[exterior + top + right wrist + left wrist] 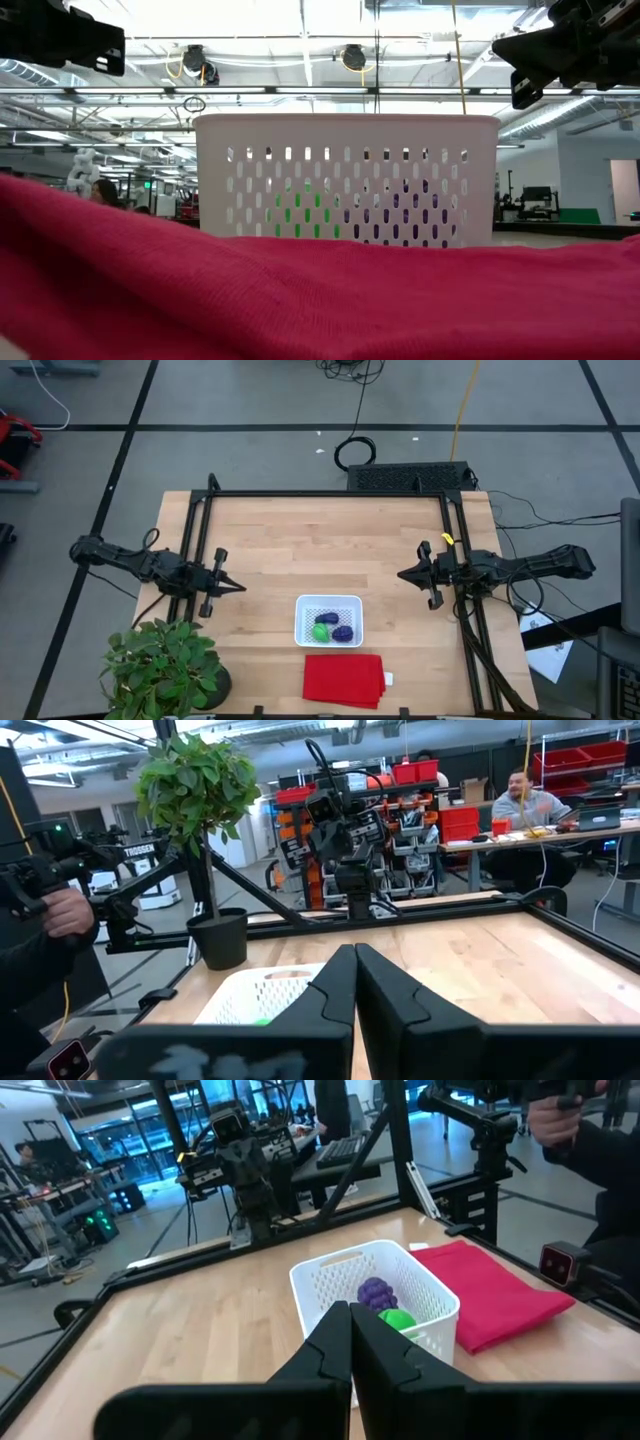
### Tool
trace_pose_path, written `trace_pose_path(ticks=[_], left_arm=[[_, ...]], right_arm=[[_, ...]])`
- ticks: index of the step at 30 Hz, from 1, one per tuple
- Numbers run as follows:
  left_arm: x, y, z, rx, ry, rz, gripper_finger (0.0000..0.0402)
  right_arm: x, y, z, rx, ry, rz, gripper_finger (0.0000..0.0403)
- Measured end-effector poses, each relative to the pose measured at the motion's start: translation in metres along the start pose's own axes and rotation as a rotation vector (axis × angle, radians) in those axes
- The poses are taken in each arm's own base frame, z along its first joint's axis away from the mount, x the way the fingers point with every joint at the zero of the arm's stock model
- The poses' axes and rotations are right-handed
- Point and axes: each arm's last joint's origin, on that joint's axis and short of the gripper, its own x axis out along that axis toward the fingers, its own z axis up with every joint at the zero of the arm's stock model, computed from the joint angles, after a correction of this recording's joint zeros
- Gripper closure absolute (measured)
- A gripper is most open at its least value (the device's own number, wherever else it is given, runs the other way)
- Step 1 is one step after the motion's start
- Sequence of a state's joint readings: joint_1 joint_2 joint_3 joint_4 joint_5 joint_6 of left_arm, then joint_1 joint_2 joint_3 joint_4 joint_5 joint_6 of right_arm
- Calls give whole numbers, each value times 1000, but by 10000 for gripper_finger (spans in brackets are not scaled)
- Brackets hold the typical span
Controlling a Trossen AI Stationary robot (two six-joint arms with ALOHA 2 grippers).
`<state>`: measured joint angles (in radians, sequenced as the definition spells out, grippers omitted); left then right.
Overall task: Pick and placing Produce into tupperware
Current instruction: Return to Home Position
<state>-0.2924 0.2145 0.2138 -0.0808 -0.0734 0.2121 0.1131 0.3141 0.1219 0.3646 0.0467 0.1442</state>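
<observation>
Simply perforated white tupperware (pixel 329 598), rounded produce (pixel 321 630) inside.

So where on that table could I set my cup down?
The broad bare wood between the left gripper and right gripper, up to the far frame rail. The near edge is crowded: white container, red cloth, potted plant.

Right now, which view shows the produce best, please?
High view: looking down, the green piece and both purple pieces show in the tupperware. Left wrist shows two; low view, colour through slots; right wrist, a green glimpse.
</observation>
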Motion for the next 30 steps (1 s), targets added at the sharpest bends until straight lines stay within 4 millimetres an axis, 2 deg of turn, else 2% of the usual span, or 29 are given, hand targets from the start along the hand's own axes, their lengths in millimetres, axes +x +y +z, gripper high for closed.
trace_pose_path(ticks=[11,18,30], left_arm=[[0,0,-2,2,5,6,402],[4,-3,-15,-15,21,18,402],[10,-9,-34,22,-163,-45,402]], right_arm=[[0,0,-1,-1,10,-1,403],[0,0,-2,-3,21,-3,403],[0,0,-2,-13,17,-3,403]])
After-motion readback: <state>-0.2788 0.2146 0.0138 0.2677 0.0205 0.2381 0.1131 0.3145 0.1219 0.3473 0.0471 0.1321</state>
